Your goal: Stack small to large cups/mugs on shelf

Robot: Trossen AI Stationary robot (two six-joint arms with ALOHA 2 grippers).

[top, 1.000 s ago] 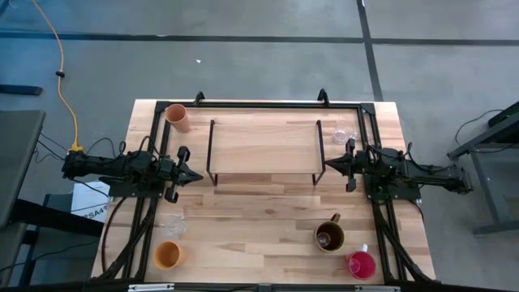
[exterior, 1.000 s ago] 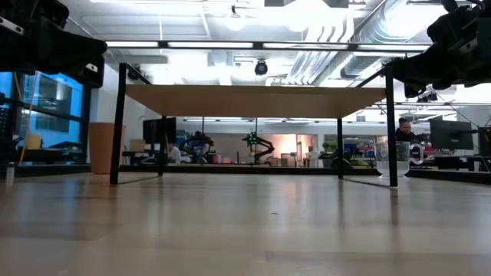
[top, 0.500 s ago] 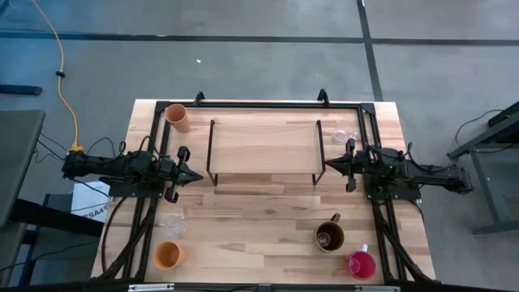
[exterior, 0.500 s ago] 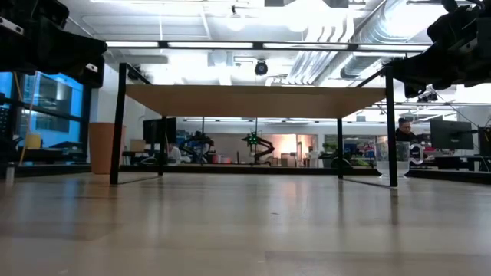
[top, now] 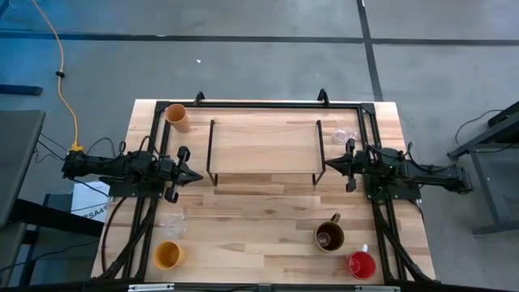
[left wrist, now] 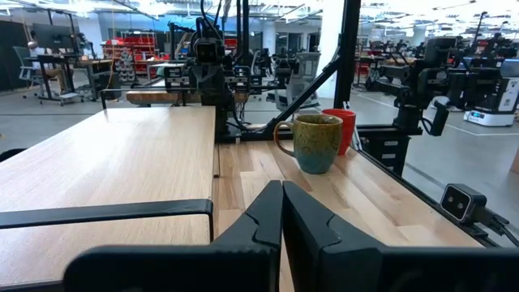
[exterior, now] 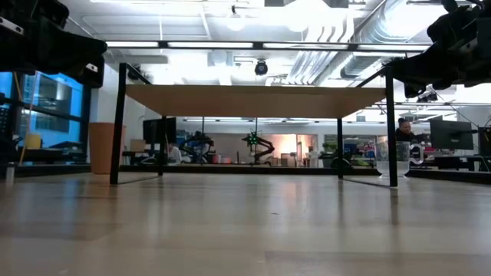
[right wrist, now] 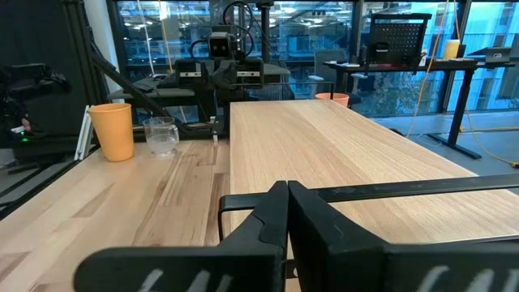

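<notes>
The shelf [top: 263, 146] stands mid-table on thin black legs with a bare wood top. A peach tumbler [top: 178, 117] stands far left, a clear glass mug [top: 344, 135] far right. Another clear mug [top: 172, 224] and a yellow-orange cup [top: 168, 255] stand near left. A brown mug [top: 329, 236] and a red-pink cup [top: 362, 264] stand near right. My left gripper [top: 195, 176] is shut at the shelf's left end. My right gripper [top: 328, 165] is shut at its right end.
A black frame [top: 268, 105] runs along the table's far edge and down both sides under the arms. Bare tabletop [top: 259, 219] lies between the shelf and the near edge. In the low view the shelf's legs [exterior: 119, 126] stand on the table.
</notes>
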